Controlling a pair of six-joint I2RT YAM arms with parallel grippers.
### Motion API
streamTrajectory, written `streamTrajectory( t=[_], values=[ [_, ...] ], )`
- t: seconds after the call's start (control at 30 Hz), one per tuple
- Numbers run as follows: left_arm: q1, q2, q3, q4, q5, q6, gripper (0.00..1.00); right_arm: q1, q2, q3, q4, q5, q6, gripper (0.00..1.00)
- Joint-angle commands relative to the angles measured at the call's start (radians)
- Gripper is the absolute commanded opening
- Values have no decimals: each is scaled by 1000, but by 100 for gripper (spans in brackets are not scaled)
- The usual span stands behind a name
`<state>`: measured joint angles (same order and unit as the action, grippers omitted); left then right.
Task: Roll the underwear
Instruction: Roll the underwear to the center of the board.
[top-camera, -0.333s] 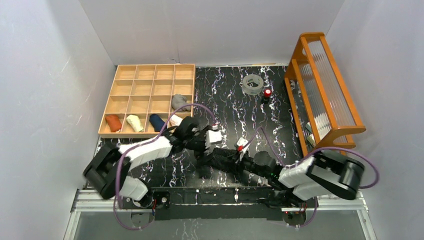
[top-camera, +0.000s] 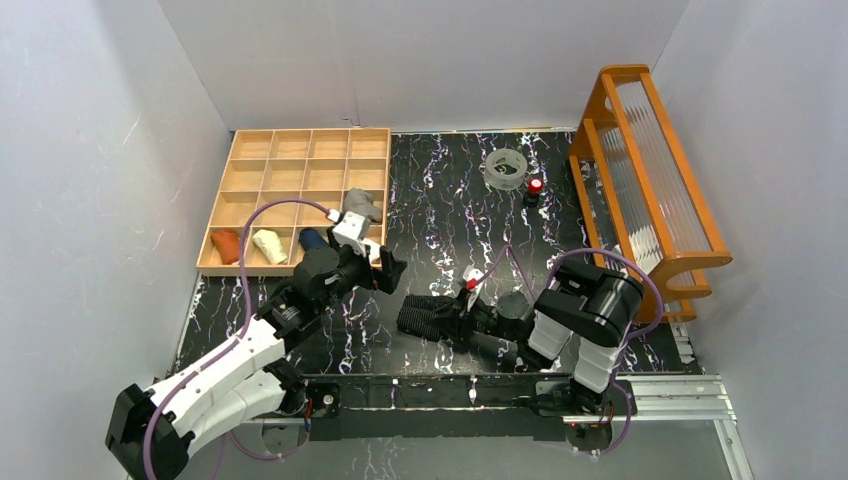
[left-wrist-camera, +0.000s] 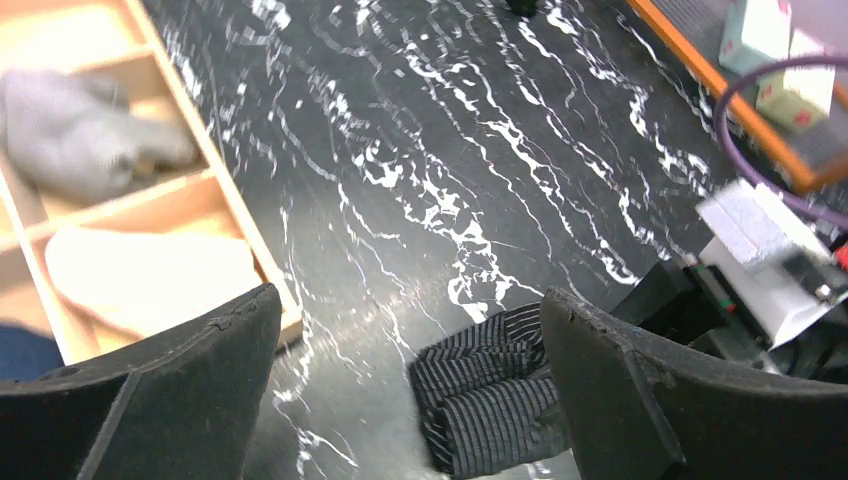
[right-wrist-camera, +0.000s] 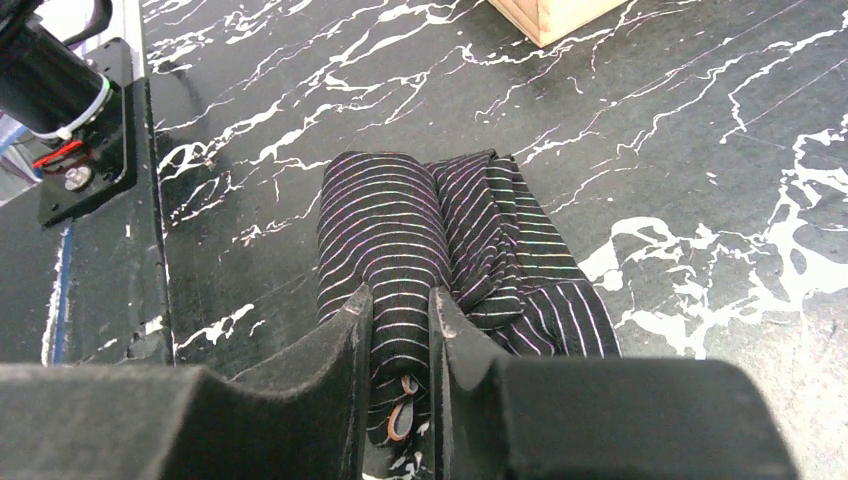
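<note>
The black striped underwear lies as a partly rolled bundle on the dark marble table, near the front middle. My right gripper comes at it from the right. In the right wrist view its fingers are shut on the rolled end of the underwear. My left gripper hovers just above and left of the bundle, jaws wide open and empty. In the left wrist view the striped underwear shows below, between the spread fingers of the left gripper. A grey garment sits in a tray compartment.
A wooden compartment tray at the back left holds rolled garments in red-brown, cream and blue. A clear tape ring and a red-topped object stand at the back. An orange rack lines the right side.
My left gripper has drawn back to the left, away from the bundle. The right arm has folded in closer, its gripper now on the roll.
</note>
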<state>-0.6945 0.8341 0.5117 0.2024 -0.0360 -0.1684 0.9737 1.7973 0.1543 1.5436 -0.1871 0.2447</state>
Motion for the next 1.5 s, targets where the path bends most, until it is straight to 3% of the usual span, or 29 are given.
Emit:
streamTrajectory(
  t=[0.0,0.1,0.23,0.47,0.87,1.0,1.17,1.33,1.47],
  values=[
    [9,-17,-4,-180,-154,-399,98,-53,55,18,-104,-70,44,21],
    [9,15,-21,-230,-93,-507,91,-95,80,11,-66,-138,147,19],
    [10,34,-94,-135,33,-634,88,-143,108,-13,18,-197,277,19],
    [2,162,-156,-94,136,-857,80,-150,118,-22,21,-212,330,19],
    [-153,312,-220,19,-88,-1166,75,-153,166,-52,75,-191,337,19],
    [-165,366,-305,173,-155,-1277,69,-155,146,-60,63,-183,318,19],
    [-172,474,-289,192,-207,-1284,67,-155,135,-59,42,-195,289,20],
    [-174,546,-279,235,-213,-1254,52,-156,126,-61,36,-198,271,22],
    [-174,571,-261,238,-192,-1192,30,-155,95,-51,-1,-217,236,31]
  ],
)
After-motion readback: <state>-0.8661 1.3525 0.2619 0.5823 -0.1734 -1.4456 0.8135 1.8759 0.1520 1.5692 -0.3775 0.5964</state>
